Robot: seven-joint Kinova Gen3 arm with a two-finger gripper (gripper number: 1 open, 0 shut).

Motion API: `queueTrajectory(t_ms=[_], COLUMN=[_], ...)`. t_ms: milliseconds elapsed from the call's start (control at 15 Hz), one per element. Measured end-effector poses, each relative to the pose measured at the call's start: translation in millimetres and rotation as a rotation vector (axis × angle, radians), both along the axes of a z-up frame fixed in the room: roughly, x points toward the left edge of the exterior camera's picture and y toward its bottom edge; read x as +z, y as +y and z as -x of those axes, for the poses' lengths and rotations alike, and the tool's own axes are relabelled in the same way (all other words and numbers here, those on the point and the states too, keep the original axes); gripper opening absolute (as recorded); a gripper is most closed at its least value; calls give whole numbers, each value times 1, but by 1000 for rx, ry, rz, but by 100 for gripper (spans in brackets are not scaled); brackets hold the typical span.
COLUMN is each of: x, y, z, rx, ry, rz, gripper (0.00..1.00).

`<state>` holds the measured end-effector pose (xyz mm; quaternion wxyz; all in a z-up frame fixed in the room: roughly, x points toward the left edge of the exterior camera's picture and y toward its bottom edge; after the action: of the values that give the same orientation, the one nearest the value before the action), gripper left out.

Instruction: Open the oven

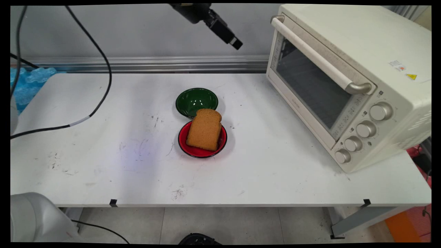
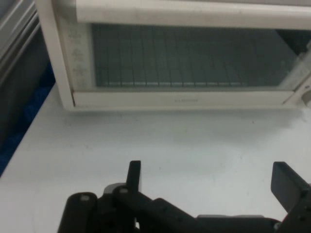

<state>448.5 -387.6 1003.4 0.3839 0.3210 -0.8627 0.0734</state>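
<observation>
My gripper (image 1: 236, 43) hangs high over the back of the table, pointing down and right toward the cream toaster oven (image 1: 348, 79). In the hand view the gripper (image 2: 209, 177) is open, its two black fingers wide apart with nothing between them. The oven (image 2: 184, 63) fills the top of that view, its glass door shut and its handle (image 2: 194, 12) across the top. On the table's middle a slice of brown bread (image 1: 204, 130) leans in a red bowl (image 1: 193, 148). Just behind the red bowl stands an empty green bowl (image 1: 196, 101).
The oven takes up the table's right side, with its four knobs (image 1: 365, 129) at the front right. Black cables (image 1: 103, 69) hang over the table's left part. Blue plastic (image 1: 29, 82) lies beyond the back left corner.
</observation>
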Motion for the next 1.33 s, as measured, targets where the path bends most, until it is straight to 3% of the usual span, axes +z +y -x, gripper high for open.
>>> queueTrajectory(t_ms=[733, 800, 1333], x=[4, 6, 20], y=[-42, -46, -68], z=[39, 42, 67], rx=[-22, -23, -15], ry=[24, 27, 50], rz=[38, 37, 23], gripper=[100, 0, 0])
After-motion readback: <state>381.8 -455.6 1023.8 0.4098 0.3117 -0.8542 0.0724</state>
